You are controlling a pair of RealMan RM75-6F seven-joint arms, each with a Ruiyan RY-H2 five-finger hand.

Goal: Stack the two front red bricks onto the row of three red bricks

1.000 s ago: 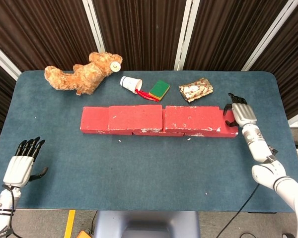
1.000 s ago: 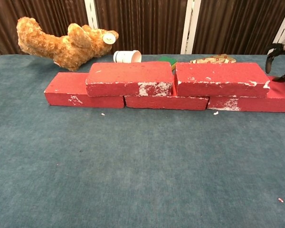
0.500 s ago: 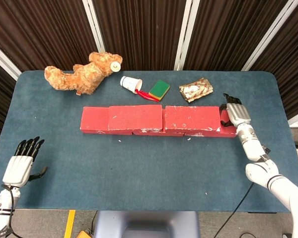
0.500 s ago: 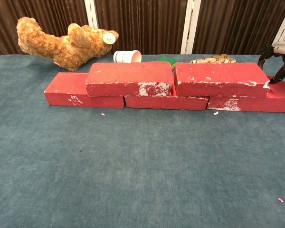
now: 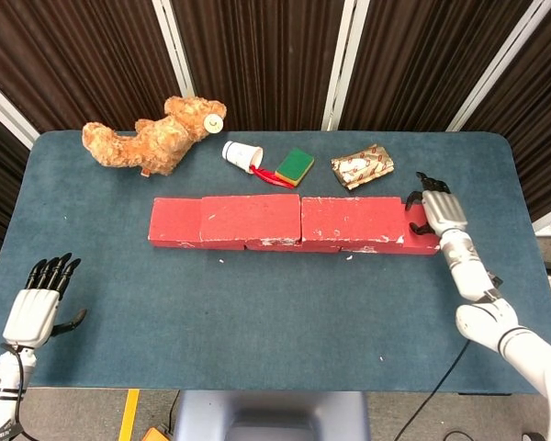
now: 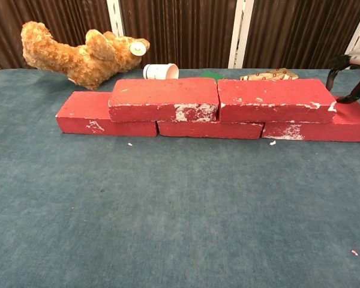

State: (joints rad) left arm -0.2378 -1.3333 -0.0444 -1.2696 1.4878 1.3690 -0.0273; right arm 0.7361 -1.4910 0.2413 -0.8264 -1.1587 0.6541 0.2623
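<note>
The dark fingers (image 5: 415, 198) of the right hand (image 5: 437, 213) curl downward, apart and holding nothing, their tips at the right end of the brick wall, touching or nearly touching the exposed top of the bottom right brick (image 6: 355, 123); whether they press on it cannot be told. In the chest view part of the white hand and the fingers show at the right edge, the fingers hooked down just beside the end of the upper right brick (image 6: 275, 99). That brick lies end to end with the upper left brick (image 6: 163, 99), the two touching, and both rest on the row of three red bricks, whose bottom left brick (image 6: 89, 117) sticks out to the left and whose bottom middle brick (image 6: 209, 128) shows only as a strip beneath the seam. The whole wall sits across the middle of the blue table (image 5: 275, 303). Behind it, near the far edge, lie a brown teddy bear (image 5: 156, 138) on its side, a tipped white paper cup (image 5: 241, 154) with something red at its mouth, a green and yellow sponge (image 5: 296, 165) and a crumpled patterned packet (image 5: 361, 166); all stand clear of the bricks, the packet being nearest to the right hand. The left hand (image 5: 40, 308) hovers over the table near its near left corner, well apart from everything, its fingers straight, slightly spread and holding nothing. Dark curtains with pale uprights close the background.
</note>
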